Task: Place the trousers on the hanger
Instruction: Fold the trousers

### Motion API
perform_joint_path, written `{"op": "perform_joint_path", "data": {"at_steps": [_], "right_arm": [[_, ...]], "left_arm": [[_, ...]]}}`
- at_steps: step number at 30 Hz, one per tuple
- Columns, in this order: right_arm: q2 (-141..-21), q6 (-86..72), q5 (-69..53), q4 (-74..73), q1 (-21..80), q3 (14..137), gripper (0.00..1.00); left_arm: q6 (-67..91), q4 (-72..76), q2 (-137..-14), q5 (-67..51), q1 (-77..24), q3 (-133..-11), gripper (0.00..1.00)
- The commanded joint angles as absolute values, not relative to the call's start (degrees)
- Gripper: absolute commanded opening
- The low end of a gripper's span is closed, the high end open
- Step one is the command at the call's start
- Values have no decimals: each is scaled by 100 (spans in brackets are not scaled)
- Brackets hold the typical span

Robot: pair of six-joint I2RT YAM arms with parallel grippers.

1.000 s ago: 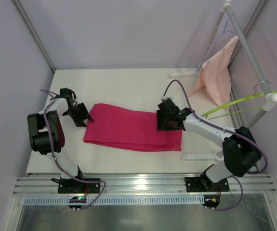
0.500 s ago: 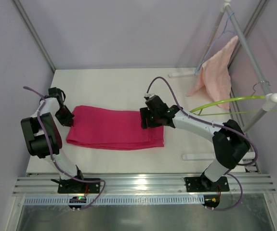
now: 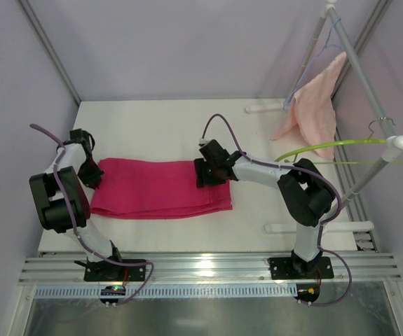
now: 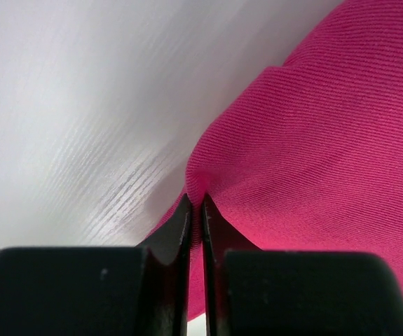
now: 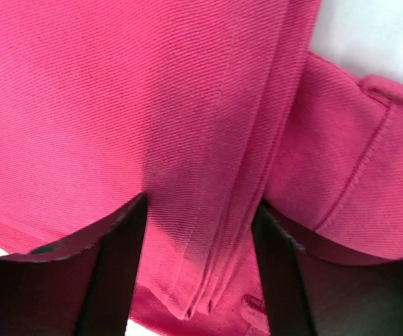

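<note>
The left gripper (image 4: 195,199) is pinching the left edge of the trousers (image 3: 155,189), jaws closed tight on the fabric. The trousers are lying folded flat on the table (image 3: 159,122). The right gripper (image 5: 201,210) is pressing on their right end, jaws standing apart astride a seam. The hanger (image 3: 327,145) is hanging on the rack (image 3: 369,175) at far right, well apart from the trousers.

"What sort of place is this?"

"It is a robotics lab cell, not a home. The left arm (image 3: 57,199) and right arm (image 3: 303,196) are bolted to an aluminium rail (image 3: 208,268) at the edge of a bare white table (image 3: 159,119), and plain grey panels (image 3: 180,42) enclose it."

"And the clothing?"

"There are only trousers (image 3: 159,189), and a hanger (image 3: 313,148) and a pale pink cloth on a tube rack (image 3: 359,66)."
</note>
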State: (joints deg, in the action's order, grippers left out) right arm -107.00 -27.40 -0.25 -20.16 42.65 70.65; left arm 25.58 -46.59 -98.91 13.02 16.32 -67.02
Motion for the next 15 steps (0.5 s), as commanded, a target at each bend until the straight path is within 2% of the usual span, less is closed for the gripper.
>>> {"op": "perform_joint_path", "data": {"at_steps": [1,2,3,5,6,7,10,15], "right_arm": [[-10793,-2813,-368,-1539,4307,7225,59],[-10767,-2795,-439,-1477,4307,7199,52],[-10732,-2786,-474,-1459,4307,7198,30],[-10548,-2769,-510,-1564,4324,7303,9],[-10460,-2751,-492,-1773,4368,7365,4],[-10355,-2742,-457,-1941,4394,7574,4],[-9941,-2873,-264,-2765,4447,8040,4],[-9195,-2971,-274,-3496,4447,8165,4]], "left_arm": [[2680,-4693,-9642,1486,1740,-6688,5],[2698,-4702,-9624,1451,1758,-6680,7],[2716,-4702,-9633,1424,1775,-6680,8],[2760,-4693,-9598,1371,1810,-6688,20],[2786,-4702,-9537,1293,1854,-6697,38],[2795,-4693,-9501,1231,1889,-6732,51],[2786,-4719,-9317,1160,2003,-6855,74],[2689,-4808,-9106,1073,2013,-7075,78]]}}
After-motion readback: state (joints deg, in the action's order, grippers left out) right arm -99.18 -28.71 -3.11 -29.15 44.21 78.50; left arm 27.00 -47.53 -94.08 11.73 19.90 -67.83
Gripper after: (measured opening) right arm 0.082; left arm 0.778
